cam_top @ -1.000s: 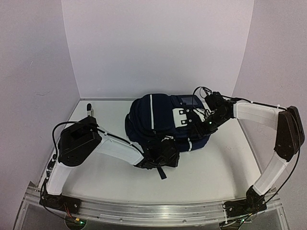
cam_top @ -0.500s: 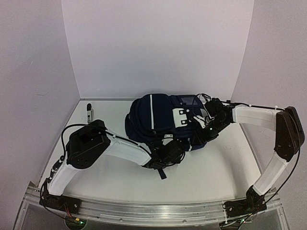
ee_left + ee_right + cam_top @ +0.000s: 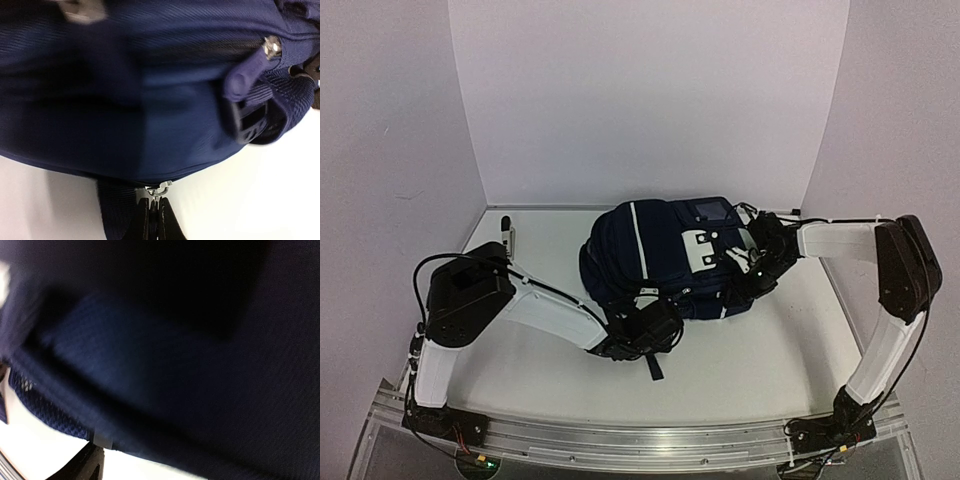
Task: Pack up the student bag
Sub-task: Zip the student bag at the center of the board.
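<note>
The navy-blue student bag (image 3: 660, 250) lies in the middle of the table, its thin grey-white stripes facing up. My left gripper (image 3: 642, 332) is at the bag's near edge. In the left wrist view it (image 3: 155, 212) is shut on a small metal zip pull (image 3: 159, 190) under the bag's seam (image 3: 150, 100). My right gripper (image 3: 758, 272) presses against the bag's right side. In the right wrist view dark bag fabric (image 3: 175, 365) fills the frame. One finger (image 3: 87, 465) shows far off to the side below a grey stripe (image 3: 102, 439); the other is hidden.
A dark-capped white marker pen (image 3: 506, 228) lies at the back left near the wall. A black strap (image 3: 654, 362) trails from the bag towards the near edge. White walls close in the back and both sides. A black buckle (image 3: 250, 122) hangs at the bag's corner.
My left gripper has shifted left along the bag's near edge, still holding the zip pull. My right gripper has stayed at the bag's right side. The bag has shifted slightly.
</note>
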`<state>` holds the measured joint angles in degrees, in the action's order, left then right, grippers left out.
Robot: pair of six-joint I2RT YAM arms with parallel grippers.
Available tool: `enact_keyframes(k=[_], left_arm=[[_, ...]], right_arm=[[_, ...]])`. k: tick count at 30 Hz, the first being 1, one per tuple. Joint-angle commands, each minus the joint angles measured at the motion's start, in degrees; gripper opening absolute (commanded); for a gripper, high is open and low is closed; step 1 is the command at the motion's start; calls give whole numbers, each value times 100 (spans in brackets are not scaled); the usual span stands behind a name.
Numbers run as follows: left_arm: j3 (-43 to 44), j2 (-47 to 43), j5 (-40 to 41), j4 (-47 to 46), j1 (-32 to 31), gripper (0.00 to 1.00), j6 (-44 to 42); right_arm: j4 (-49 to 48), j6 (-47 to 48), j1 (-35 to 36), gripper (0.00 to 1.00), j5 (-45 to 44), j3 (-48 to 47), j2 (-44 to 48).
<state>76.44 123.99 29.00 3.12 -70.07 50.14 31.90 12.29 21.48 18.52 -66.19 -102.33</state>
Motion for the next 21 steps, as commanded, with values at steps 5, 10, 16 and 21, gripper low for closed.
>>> enact_keyframes(k=[5,10,16,21], left_arm=[[-1163,-1305,-246,70,62,0,-392],[-1143,-1458,-941,-488,74,0,-1287],[-822,-1313,-1685,-974,74,0,-1738],[-944,-1479,-1979,-1219,194,0,-1583]], right_arm=[[-118,339,-523,70,-915,-291,-389],[-75,506,-548,70,-302,-306,24],[-82,877,-93,65,1060,196,1033],[-494,1272,432,62,1240,660,1469]])
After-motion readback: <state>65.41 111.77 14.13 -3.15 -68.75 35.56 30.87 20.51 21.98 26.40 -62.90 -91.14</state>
